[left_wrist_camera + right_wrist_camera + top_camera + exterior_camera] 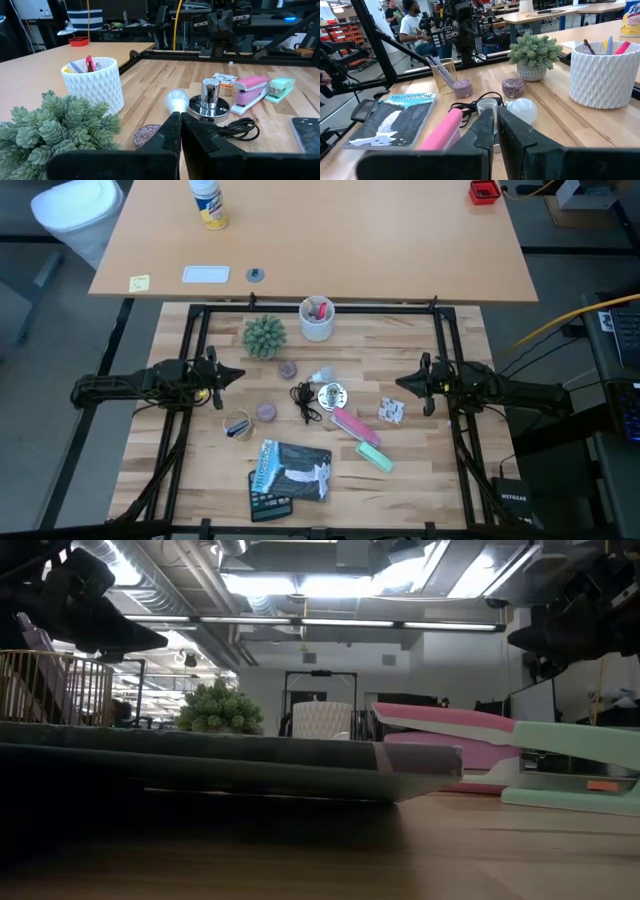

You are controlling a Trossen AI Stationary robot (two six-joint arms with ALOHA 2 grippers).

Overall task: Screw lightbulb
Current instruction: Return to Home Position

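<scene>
On my bench (420, 470) I see, mid-frame, a plant (264, 336), cup (317, 320), lightbulb (321, 374) and stapler (350, 425); a book (292, 468) lies lower centre.

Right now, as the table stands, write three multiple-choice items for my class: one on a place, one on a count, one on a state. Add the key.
1. Where is the lightbulb?
A. In the cup of pens
B. Lying beside the lamp base
C. Held by a claw

2. How many staplers lie on the table?
A. One
B. Three
C. Two

3. The left claw is:
A. Shut, holding nothing
B. Shut on the bulb
C. Wide open

Key:
1 B: the bulb lies on the wood next to the silver base, not in its socket.
2 C: a pink stapler and a mint stapler show.
3 A: its fingers meet with nothing between them.
</scene>
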